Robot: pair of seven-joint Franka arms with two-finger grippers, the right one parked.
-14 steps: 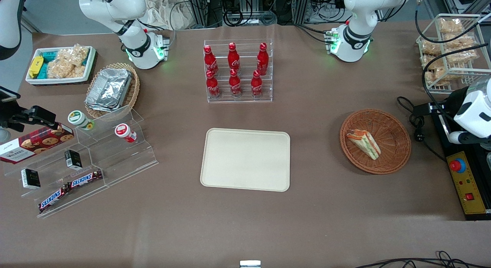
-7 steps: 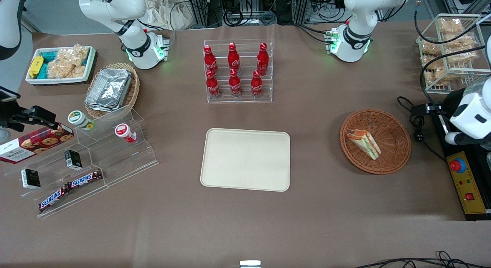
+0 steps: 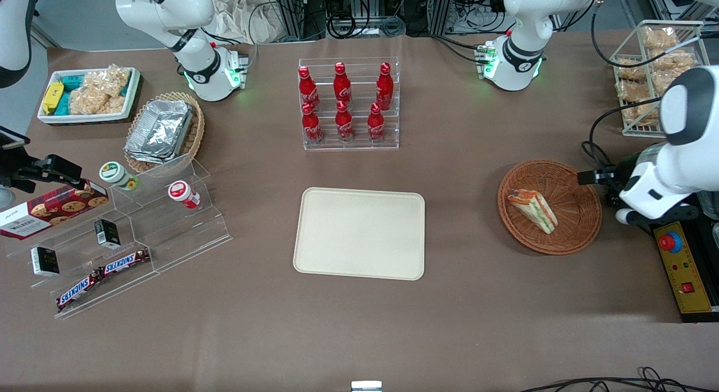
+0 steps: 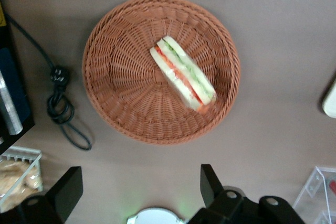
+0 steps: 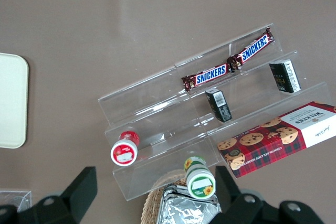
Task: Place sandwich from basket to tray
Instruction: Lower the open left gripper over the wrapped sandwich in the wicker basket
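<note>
Your left arm's gripper (image 4: 137, 188) hangs above the table just beside the basket, toward the working arm's end, its two black fingers (image 4: 67, 190) spread wide apart with nothing between them. The triangular sandwich (image 3: 532, 210) of pale bread with orange, red and green layers lies inside the round reddish-brown wicker basket (image 3: 578, 235). The flat cream rectangular tray (image 3: 360, 233) sits well apart, toward the parked arm's end, nothing on it.

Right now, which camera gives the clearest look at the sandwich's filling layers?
The left wrist view: the hand, open, is above the basket, looking down on the sandwich so its red and green layers show edge-on. The front view shows the sandwich smaller. The right wrist view misses it.
</note>
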